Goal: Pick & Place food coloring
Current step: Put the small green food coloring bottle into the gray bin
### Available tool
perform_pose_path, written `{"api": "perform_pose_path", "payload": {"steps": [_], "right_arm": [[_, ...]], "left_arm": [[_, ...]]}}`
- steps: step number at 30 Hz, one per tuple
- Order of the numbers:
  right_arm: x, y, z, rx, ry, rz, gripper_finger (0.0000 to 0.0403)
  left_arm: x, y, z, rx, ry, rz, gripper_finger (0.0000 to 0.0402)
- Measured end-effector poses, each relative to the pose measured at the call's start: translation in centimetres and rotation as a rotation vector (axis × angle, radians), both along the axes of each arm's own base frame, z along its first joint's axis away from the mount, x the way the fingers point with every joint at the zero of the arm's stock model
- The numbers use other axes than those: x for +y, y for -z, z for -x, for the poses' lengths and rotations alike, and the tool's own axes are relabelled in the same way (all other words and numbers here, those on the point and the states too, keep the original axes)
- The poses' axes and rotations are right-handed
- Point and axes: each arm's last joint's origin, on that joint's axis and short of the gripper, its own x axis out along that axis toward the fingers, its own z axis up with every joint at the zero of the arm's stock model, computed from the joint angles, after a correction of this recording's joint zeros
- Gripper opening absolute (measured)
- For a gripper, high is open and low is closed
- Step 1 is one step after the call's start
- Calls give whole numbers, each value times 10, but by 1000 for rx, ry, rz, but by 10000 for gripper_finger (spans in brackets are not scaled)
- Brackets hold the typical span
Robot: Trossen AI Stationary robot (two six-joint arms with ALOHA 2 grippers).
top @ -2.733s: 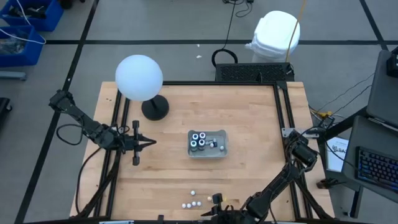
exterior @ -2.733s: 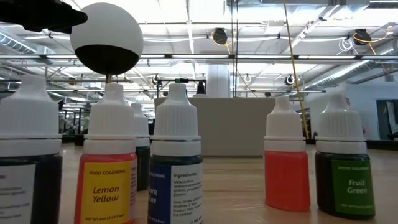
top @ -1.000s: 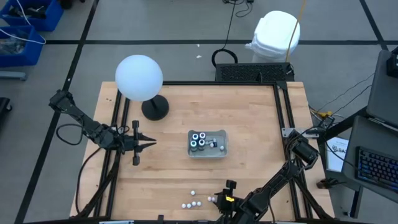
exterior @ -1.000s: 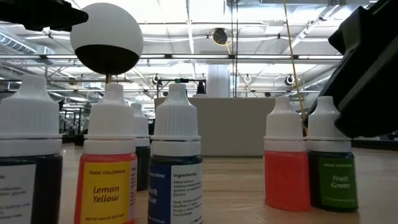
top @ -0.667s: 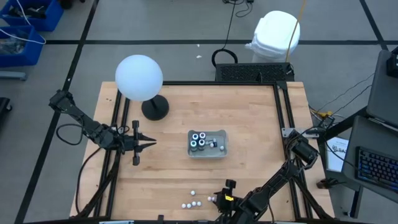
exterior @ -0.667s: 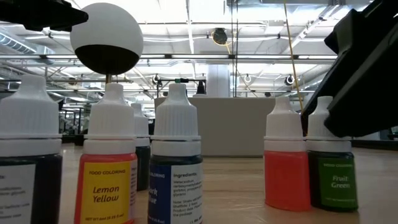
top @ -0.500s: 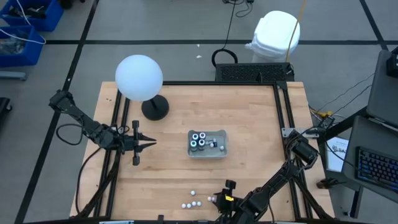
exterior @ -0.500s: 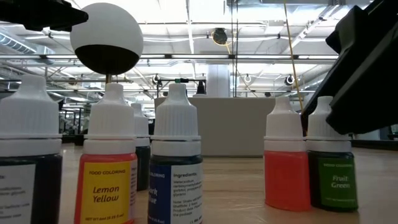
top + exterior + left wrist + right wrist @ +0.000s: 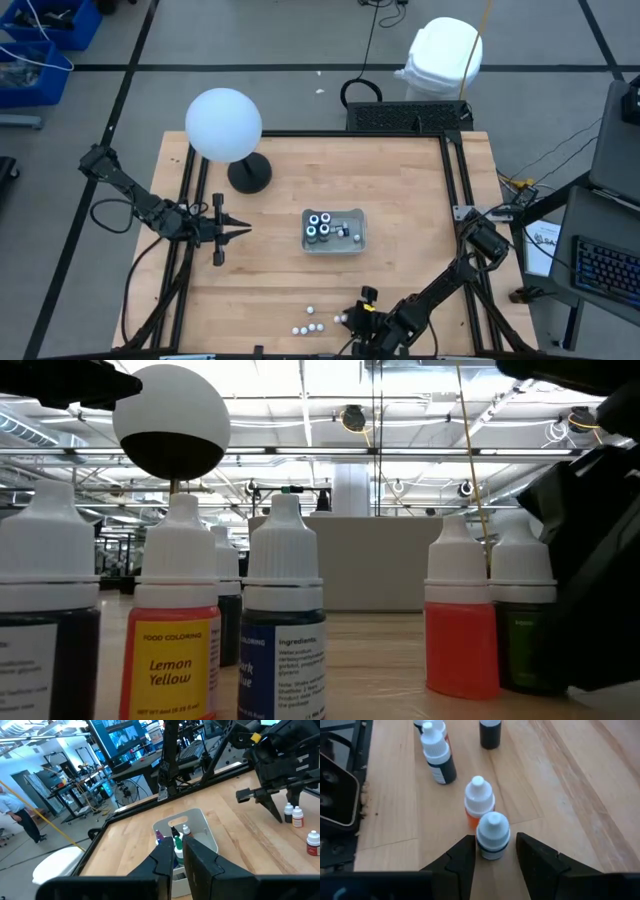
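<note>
At the worktop's front edge, the right gripper [image 9: 492,857] has its fingers apart around a green bottle [image 9: 493,836] (orange bottle [image 9: 479,801] touching). Left gripper [image 9: 238,230] waits, fingers slightly apart, near the left edge.

Wood-plank table [image 9: 560,765], matt; plastic bottles [image 9: 285,625] w/ glossy white caps.
</note>
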Motion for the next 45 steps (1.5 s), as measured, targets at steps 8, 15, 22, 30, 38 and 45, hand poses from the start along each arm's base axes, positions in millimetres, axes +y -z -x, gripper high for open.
{"api": "perform_pose_path", "payload": {"steps": [8,15,22,30,38,45], "right_arm": [[0,-1,-1,-10,-4,0,132],[2,-2,-2,-30,-27,4,132],[1,-2,-3,-29,-32,17,132],[1,-2,-3,-31,-16,0,111],[1,-2,-3,-29,-29,16,63],[1,-2,-3,-28,-31,19,73]], "left_arm": [[0,0,0,0,0,2,49],[0,0,0,0,0,6,49],[0,0,0,0,0,2,49],[0,0,0,0,0,5,49],[0,0,0,0,0,8,49],[0,0,0,-1,-1,9,49]]}}
